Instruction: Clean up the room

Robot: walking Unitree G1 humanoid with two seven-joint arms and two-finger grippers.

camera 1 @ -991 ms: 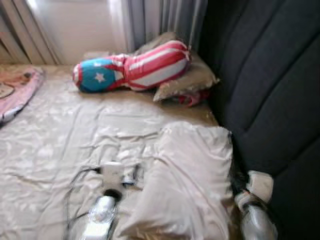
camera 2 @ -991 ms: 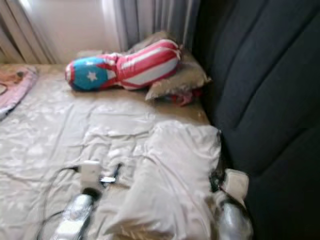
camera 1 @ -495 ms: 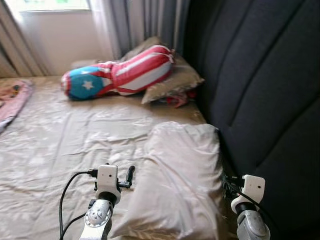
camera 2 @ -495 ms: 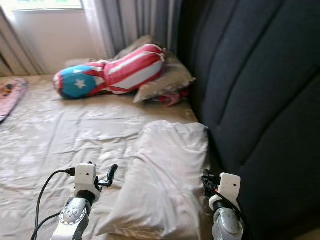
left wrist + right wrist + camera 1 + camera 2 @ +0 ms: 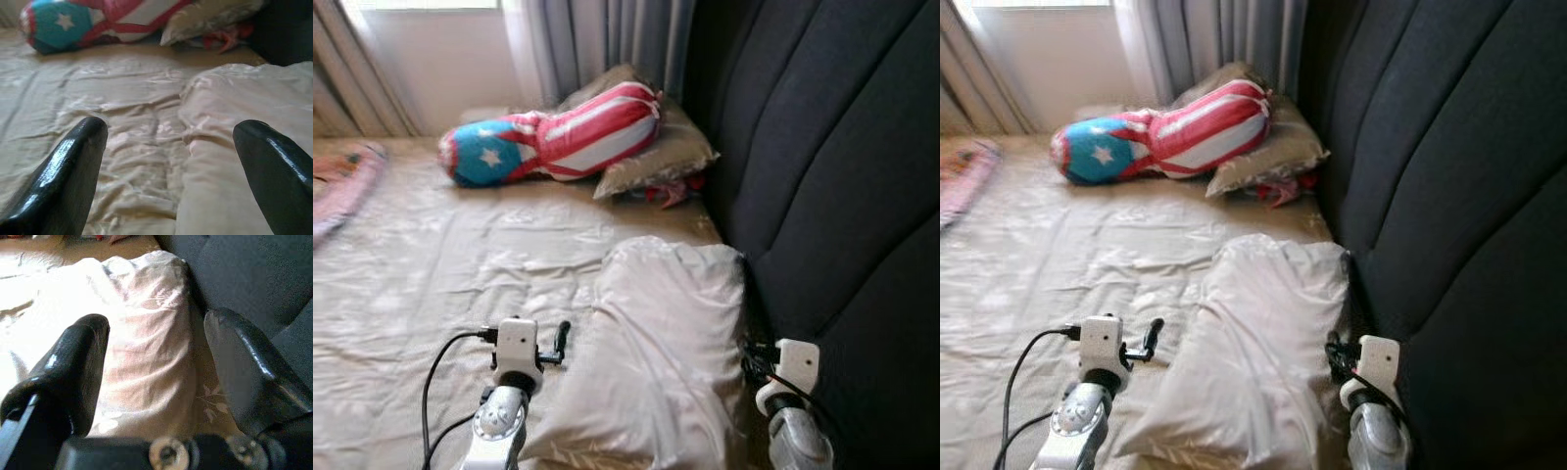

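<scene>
While both claws gape empty, your long cream satin pillow [image 5: 666, 352] lies between them, axis running away — right claw [image 5: 156, 377] nearer, left claw [image 5: 171, 161] at its edge.

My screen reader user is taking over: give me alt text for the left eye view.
A beige pillow lies on a bed against a dark padded headboard, the left gripper and right gripper at its sides. Farther off, a flag-patterned cushion rests on another pillow.
</scene>
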